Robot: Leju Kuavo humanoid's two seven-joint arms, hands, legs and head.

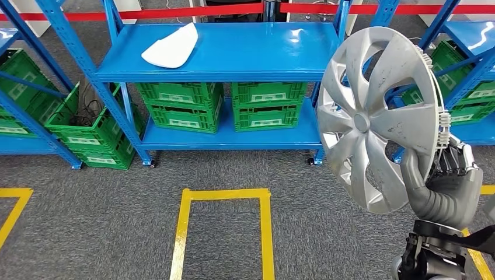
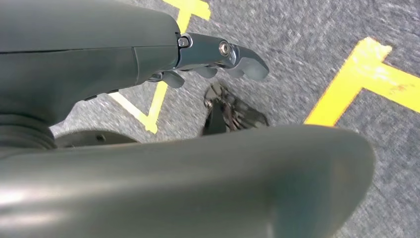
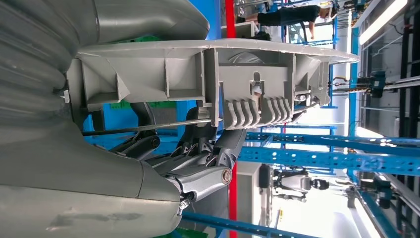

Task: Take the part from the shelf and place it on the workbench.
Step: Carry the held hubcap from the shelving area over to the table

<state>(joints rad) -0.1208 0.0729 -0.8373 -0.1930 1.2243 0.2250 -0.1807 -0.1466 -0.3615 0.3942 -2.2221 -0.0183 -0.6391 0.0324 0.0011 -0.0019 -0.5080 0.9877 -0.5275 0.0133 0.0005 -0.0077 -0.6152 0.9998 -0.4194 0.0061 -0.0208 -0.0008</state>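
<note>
1. The right hand (image 1: 446, 175), at 4 o'clock in the head view, grips the lower rim of a silver hubcap (image 1: 379, 119), thumb on the front face and fingers (image 3: 208, 173) behind.
2. The hubcap stands upright in the air, in front of the blue shelf (image 1: 233, 52).
3. The left hand (image 2: 218, 54) hangs over grey carpet (image 2: 307, 59), holding nothing, fingers apart.
4. A white part (image 1: 171, 46) lies on the shelf's top board at 11 o'clock; green crates (image 1: 181, 105) sit below.
</note>
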